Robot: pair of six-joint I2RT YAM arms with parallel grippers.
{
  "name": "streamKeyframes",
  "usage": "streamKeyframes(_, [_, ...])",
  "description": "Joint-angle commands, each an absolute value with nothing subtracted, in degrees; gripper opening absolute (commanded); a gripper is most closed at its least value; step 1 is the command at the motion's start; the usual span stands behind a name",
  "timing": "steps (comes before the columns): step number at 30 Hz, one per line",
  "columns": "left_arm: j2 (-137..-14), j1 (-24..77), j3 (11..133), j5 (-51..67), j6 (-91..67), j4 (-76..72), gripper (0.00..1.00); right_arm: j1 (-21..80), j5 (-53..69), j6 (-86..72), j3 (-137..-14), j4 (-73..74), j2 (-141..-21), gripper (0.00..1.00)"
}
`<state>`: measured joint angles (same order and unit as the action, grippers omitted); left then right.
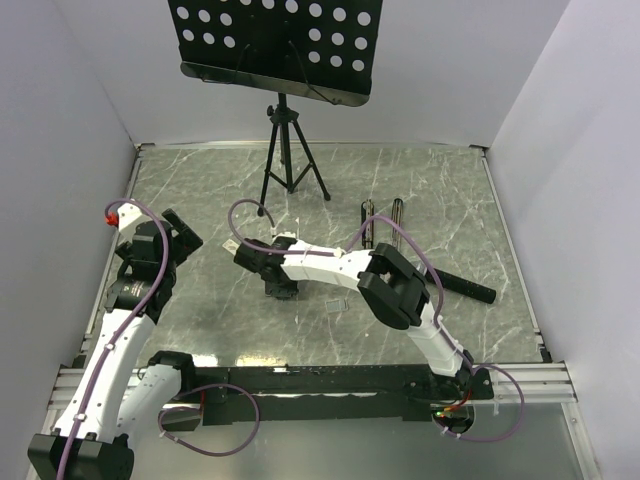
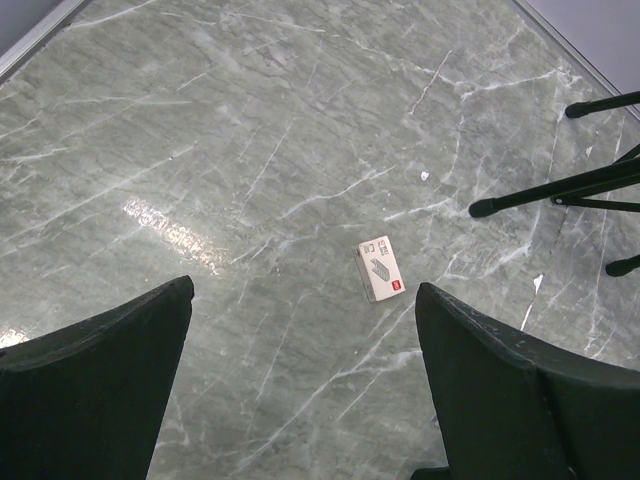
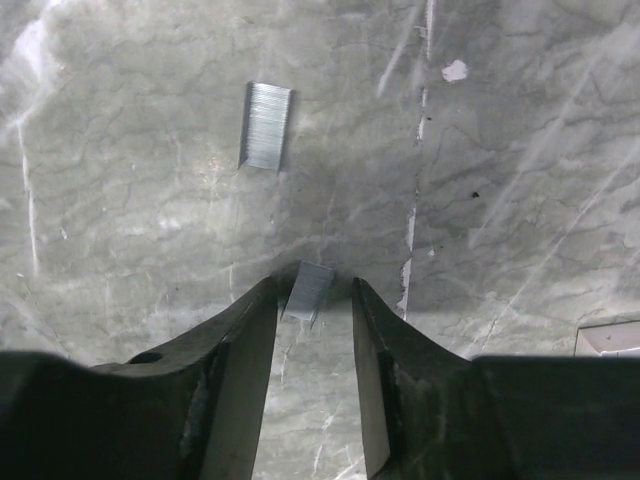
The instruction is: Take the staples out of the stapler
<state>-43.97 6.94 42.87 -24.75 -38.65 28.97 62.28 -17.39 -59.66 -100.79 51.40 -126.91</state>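
Observation:
The stapler point(image 1: 368, 228) lies as two narrow dark bars side by side on the marble table, right of centre, away from both grippers. In the right wrist view, my right gripper point(image 3: 312, 292) stands over the table with its jaws a little apart. A small silver block of staples point(image 3: 306, 291) sits between its fingertips, close to the left finger, with a gap to the right one. A second staple block point(image 3: 266, 125) lies on the table further ahead. From above, the right gripper point(image 1: 273, 289) is left of centre. My left gripper point(image 2: 300, 310) is open, empty and above bare table.
A small white box with a red mark point(image 2: 380, 268) lies ahead of the left gripper. Black tripod legs point(image 1: 290, 165) carry a perforated black stand at the back. A black rod point(image 1: 465, 287) lies at the right. Grey walls enclose the table.

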Motion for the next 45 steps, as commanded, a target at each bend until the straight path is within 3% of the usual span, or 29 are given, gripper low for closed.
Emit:
streamKeyframes(1, [-43.5, 6.68, 42.98, -25.22, -39.11, 27.68, 0.97, 62.84, -16.09, -54.68, -98.71, 46.16, -126.66, 0.4])
streamKeyframes(6, [-42.89, 6.68, 42.72, -25.05, -38.94, 27.33, 0.97, 62.84, -12.75, -50.63, -89.83, 36.74, -121.38, 0.36])
streamKeyframes(32, [-43.07, 6.68, 43.07, -23.29, -39.2, 27.51, 0.97, 62.84, -13.18, -44.83, -91.5, 42.27, -120.76, 0.26])
streamKeyframes(45, [-43.68, 6.59, 43.24, -23.11, -39.29, 27.77, 0.97, 62.58, -13.18, -41.05, -81.92, 40.78, -107.86, 0.24])
